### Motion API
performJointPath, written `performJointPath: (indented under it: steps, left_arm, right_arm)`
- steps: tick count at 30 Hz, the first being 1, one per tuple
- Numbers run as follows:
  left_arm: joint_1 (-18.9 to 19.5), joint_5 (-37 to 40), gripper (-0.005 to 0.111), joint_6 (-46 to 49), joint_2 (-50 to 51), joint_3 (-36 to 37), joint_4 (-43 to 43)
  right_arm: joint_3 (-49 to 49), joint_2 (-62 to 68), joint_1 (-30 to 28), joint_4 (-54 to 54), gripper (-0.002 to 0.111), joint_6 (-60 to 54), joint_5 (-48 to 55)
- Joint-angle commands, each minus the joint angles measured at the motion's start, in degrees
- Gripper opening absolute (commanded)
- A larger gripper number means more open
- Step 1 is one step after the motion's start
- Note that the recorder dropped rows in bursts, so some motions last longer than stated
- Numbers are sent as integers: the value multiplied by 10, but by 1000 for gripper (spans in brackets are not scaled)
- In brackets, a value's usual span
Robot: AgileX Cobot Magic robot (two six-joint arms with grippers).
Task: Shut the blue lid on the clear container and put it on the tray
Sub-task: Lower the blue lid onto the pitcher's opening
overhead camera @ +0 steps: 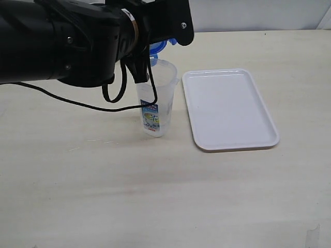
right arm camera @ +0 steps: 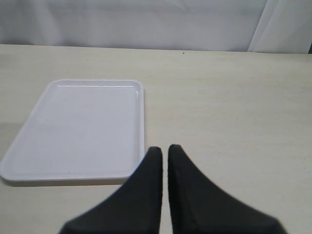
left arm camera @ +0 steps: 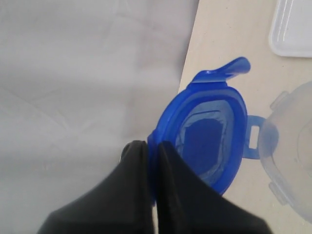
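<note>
The clear container [overhead camera: 155, 101] stands upright on the table just left of the tray [overhead camera: 227, 108], its printed label facing the camera. The blue lid [left arm camera: 209, 136] hangs tilted at the container's open mouth, and only a small blue edge of the lid [overhead camera: 164, 45] shows behind the left arm in the exterior view. My left gripper [left arm camera: 153, 146] is shut on the lid's rim, with the container's rim [left arm camera: 292, 161] close beside it. My right gripper [right arm camera: 165, 148] is shut and empty, held well back from the white tray [right arm camera: 78, 129].
The left arm's black body and its cable [overhead camera: 83, 41] fill the upper left of the exterior view and hide part of the top of the container. A pale wall or curtain [right arm camera: 146, 22] runs behind the table's far edge.
</note>
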Motion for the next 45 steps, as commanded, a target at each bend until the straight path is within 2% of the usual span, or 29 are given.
performJointPath:
  steps: [1, 3, 35, 45]
  left_arm:
    - [-13, 12, 0, -6, -3, 3, -4]
    - [-21, 13, 0, -5, -3, 3, -3]
    - [-21, 19, 0, -5, -3, 14, -9]
    - [-21, 20, 0, -5, -3, 14, 17]
  right_arm:
    - [2, -3, 0, 1, 4, 0, -9]
    - [2, -3, 0, 1, 4, 0, -9]
    - [2, -3, 0, 1, 4, 0, -9]
    - [2, -3, 0, 1, 4, 0, -9]
